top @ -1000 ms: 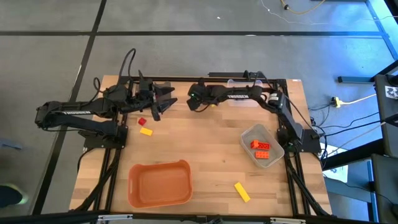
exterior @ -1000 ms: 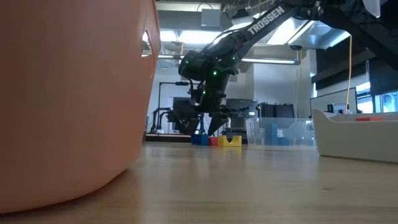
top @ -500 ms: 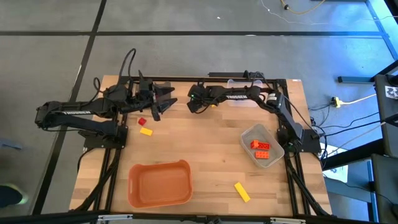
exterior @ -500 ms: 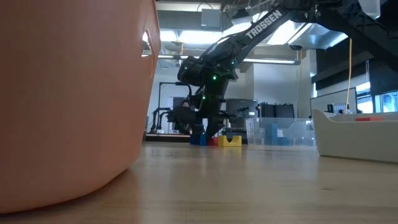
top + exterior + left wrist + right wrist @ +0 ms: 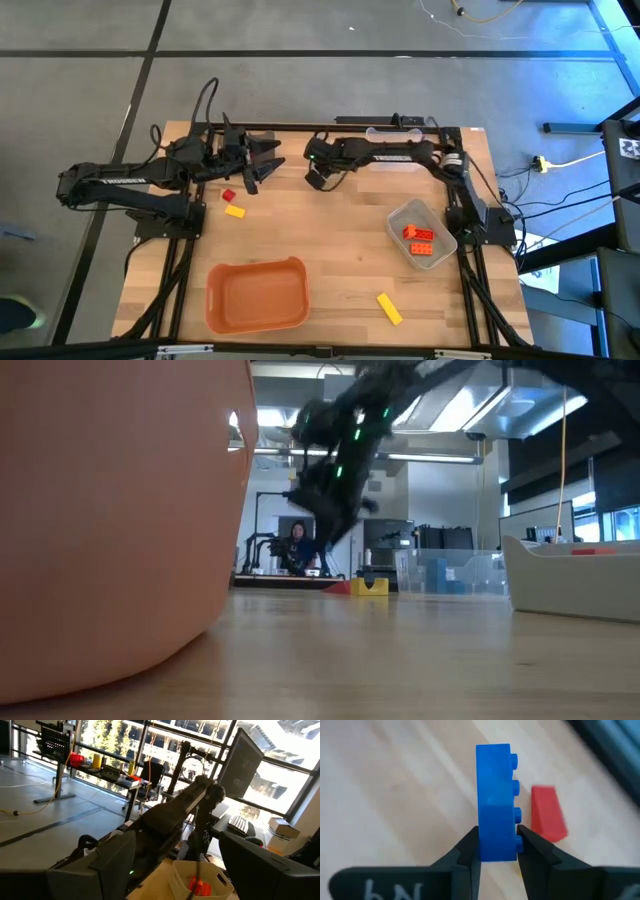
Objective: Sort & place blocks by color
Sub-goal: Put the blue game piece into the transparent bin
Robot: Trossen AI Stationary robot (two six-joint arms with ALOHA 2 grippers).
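- The blue block (image 5: 496, 802) is clamped at its lower end between the two fingers of the right gripper (image 5: 496, 851); it stands on end between them, studs facing sideways, clear of the counter (image 5: 330, 250).
- Change from a second ago: the right gripper was wide open above a blue block beside the red and yellow ones in the low view; its fingers have now closed on the block, and in the low view that blue block is gone from the row while the arm shows blurred and higher.
- Judgement: the pick is complete and the lift has begun. The next step is carrying the blue block to its colour's container.
- In the high view the right gripper (image 5: 318, 176) sits near the middle of the counter's far edge.
- A red block (image 5: 548, 814) lies on the counter just beside the lifted blue one, not touching it. A red block (image 5: 228, 196) and a yellow block (image 5: 235, 211) lie near the far-left corner.
- A second yellow block (image 5: 389, 309) lies near the near edge, right of centre.
- The grey bin (image 5: 441, 246) by the right edge holds red and orange blocks (image 5: 419, 240). The orange bin (image 5: 257, 297) at the near edge shows no blocks inside.
- The left gripper (image 5: 262, 163) waits near the far-left corner, fingers spread wide, holding nothing.
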